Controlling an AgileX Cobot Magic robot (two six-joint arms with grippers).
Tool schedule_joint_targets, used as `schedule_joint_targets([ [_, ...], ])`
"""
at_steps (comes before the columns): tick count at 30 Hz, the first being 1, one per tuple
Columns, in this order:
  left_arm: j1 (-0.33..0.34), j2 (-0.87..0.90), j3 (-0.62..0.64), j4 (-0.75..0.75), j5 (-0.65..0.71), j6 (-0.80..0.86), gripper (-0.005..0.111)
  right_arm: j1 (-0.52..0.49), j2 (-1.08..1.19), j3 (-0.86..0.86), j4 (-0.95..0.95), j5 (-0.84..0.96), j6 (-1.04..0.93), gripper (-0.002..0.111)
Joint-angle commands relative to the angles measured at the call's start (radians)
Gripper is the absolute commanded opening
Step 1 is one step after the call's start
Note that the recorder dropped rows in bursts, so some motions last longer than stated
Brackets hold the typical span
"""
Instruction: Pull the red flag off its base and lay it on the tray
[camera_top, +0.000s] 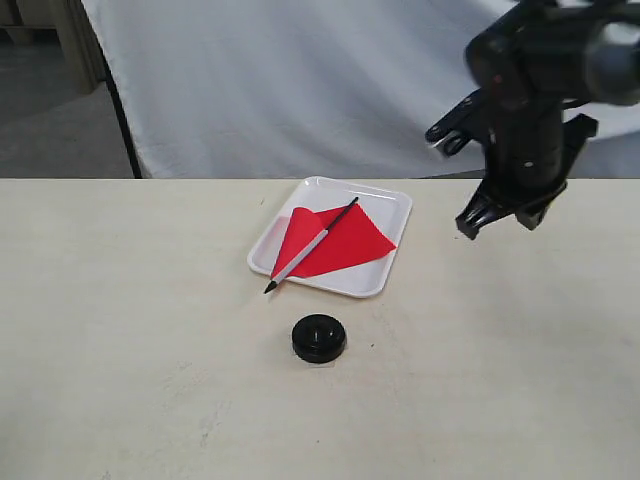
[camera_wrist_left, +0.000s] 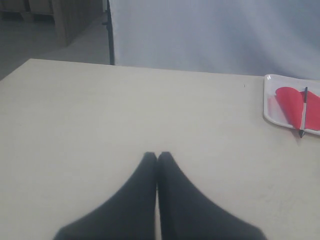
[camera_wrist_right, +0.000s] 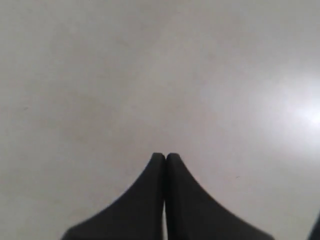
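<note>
The red flag (camera_top: 335, 243) lies flat on the white tray (camera_top: 385, 205), its pole slanting across the cloth with the black tip (camera_top: 270, 288) poking over the tray's near rim. In front of the tray stands the black round base (camera_top: 319, 338), with nothing in it. My right gripper (camera_top: 495, 215) hangs shut above the table, right of the tray, holding nothing. In the right wrist view its fingers (camera_wrist_right: 165, 158) meet over bare table. The left gripper (camera_wrist_left: 157, 156) is shut and empty; its view shows the flag (camera_wrist_left: 292, 105) and the tray (camera_wrist_left: 269, 107) far off.
A white backdrop sheet (camera_top: 300, 80) hangs behind the table. The pale tabletop (camera_top: 120, 330) stretches wide to the left and front. The left arm does not show in the exterior view.
</note>
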Motion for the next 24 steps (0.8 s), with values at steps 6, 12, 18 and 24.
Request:
schedule_joint_targets([
  [6, -0.004, -0.002, 0.002, 0.000, -0.001, 0.003, 0.000, -0.425, -0.516, 0.426, 0.455, -0.326, -0.037, 0.000],
  [12, -0.004, -0.002, 0.002, 0.000, -0.001, 0.003, 0.000, -0.505, -0.982, 0.806, 0.544, -0.794, -0.032, 0.000],
  [18, -0.004, -0.002, 0.002, 0.000, -0.001, 0.003, 0.000, -0.482, -1.393, 1.134, 0.544, -1.062, -0.026, 0.000],
  [24, -0.004, -0.002, 0.002, 0.000, -0.001, 0.003, 0.000, -0.409, -1.738, 1.298, 0.548, -1.239, 0.022, 0.000],
])
